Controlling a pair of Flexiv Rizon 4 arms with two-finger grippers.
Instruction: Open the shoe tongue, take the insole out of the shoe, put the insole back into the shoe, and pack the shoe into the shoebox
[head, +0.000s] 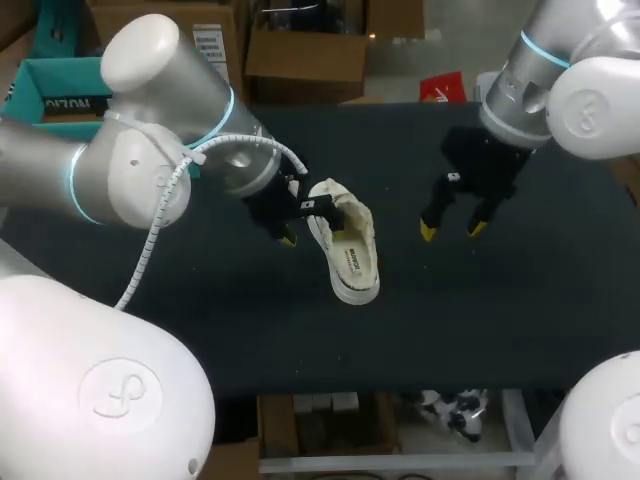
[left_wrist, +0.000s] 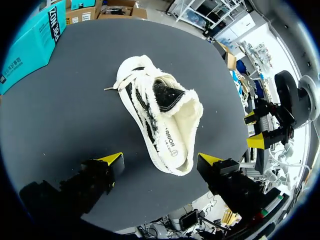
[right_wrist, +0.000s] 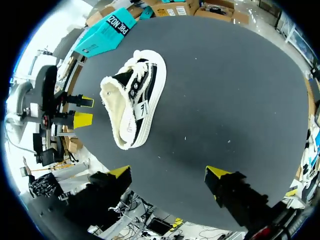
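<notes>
Closest to the left wrist camera, the left jaws stand wide apart and hold nothing, their yellow fingertips (left_wrist: 112, 159) on either side of the shoe's heel end without touching it. The shoe (left_wrist: 160, 120) lies on the dark tabletop (head: 500, 320) near its middle. It is white with black side panels, a frayed cream collar and a fleecy lining. Its laced toe end points away from the left jaws, and a black tongue (left_wrist: 167, 95) shows inside the mouth. The insole (head: 350, 262), which bears some print, is in place in the heel. From the head view the left arm (head: 150, 160) comes in over the toe end of the shoe, one yellow tip just beside the sole. The right jaws hang over bare tabletop well apart from the shoe on its right, also spread wide and holding nothing, with their fingertips (right_wrist: 120, 171) pointing down; the right arm (head: 560, 90) comes in from the far right corner. A teal shoebox (head: 40, 85) sits at the far left edge of the tabletop, behind the left arm.
</notes>
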